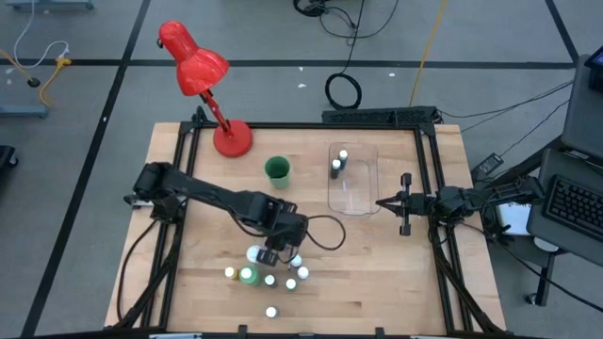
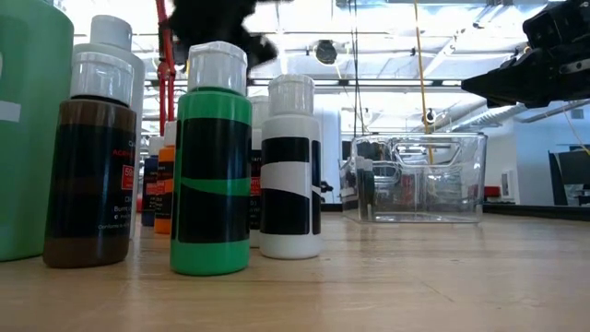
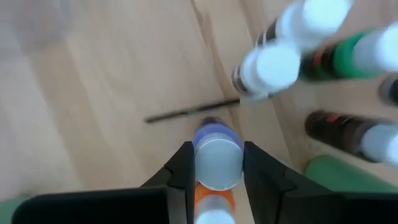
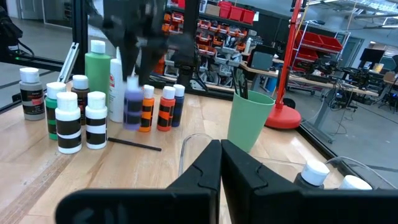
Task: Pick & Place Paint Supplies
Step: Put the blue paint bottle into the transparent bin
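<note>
Bottles crowd the front of the table: a brown bottle (image 2: pixel 90 161), a green-and-black bottle (image 2: pixel 212 166) and a white-and-black bottle (image 2: pixel 290 171) stand upright and close together, with orange and dark ones packed just behind them. Right over that cluster, the left gripper (image 3: pixel 214 165) has its fingers pinching a small purple bottle (image 3: pixel 214 152) by its white cap. From the right wrist view the purple bottle (image 4: pixel 133 99) looks to sit slightly above its neighbours, so I judge the pick made and the lift in hand, though I cannot tell whether it is clear of the wood. A thin dark brush (image 3: pixel 186 113) lies flat on the table beside the cluster.

Beyond the cluster, well apart from it, stands the clear tray (image 1: pixel 353 179), already holding two small bottles at its far end, with the green cup (image 1: pixel 277 169) beside it. On the tray's other side the right gripper (image 4: pixel 219 163) hangs above the table, fingers pressed together, waiting.

Next, I reckon: raise the purple bottle above the other caps, carry it across to the tray, and let go upright without knocking the two inside.
</note>
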